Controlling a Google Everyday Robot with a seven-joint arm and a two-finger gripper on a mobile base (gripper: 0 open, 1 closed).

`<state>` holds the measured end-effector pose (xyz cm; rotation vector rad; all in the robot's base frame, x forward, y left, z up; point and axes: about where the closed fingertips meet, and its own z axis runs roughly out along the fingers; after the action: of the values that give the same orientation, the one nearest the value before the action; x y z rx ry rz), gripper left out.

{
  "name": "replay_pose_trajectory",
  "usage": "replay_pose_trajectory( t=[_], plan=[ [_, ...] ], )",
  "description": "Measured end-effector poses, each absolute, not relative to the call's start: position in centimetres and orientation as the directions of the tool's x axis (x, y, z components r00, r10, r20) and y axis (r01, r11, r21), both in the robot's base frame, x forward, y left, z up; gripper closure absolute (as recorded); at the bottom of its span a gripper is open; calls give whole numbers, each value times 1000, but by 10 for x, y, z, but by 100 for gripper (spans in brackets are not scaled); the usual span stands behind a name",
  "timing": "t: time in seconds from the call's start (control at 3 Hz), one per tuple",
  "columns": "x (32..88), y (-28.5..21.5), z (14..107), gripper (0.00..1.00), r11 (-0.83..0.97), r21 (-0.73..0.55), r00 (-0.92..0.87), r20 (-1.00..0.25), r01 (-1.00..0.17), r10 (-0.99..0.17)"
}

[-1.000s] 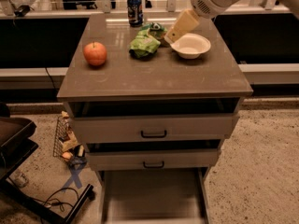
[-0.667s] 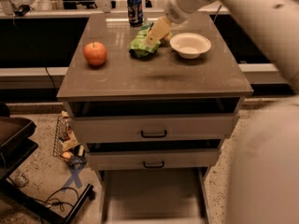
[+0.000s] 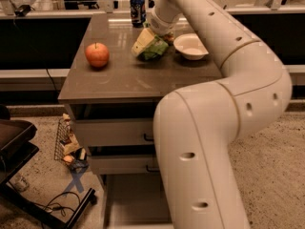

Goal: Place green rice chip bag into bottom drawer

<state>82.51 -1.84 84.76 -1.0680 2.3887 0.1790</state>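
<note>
The green rice chip bag (image 3: 155, 48) lies crumpled on the cabinet top, between the apple and the white bowl. My gripper (image 3: 143, 43) comes down from the big white arm and sits right on the bag's left side, its tan fingers (image 3: 141, 41) covering part of it. The bottom drawer (image 3: 133, 199) is pulled out below the two upper drawers; only its left part and grey floor show, the rest is hidden behind my arm.
A red apple (image 3: 96, 55) sits at the left of the cabinet top (image 3: 119, 78). A white bowl (image 3: 191, 46) is right of the bag. A blue soda can (image 3: 137, 9) stands at the back. A black cart (image 3: 19, 142) and a wire basket (image 3: 66, 144) stand on the floor at left.
My arm has swung in across the view and now hides the cabinet's right half. The gripper has moved left from beside the bowl onto the bag.
</note>
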Motion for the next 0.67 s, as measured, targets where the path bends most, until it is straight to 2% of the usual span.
replay_pose_trajectory(
  t=[0.33,0.67],
  plan=[
    [836,-22,866,0,723,-88,-582,-531,-685,-616],
    [836,-21,864,0,716,-90,-576,-530,-692,-623]
  ],
)
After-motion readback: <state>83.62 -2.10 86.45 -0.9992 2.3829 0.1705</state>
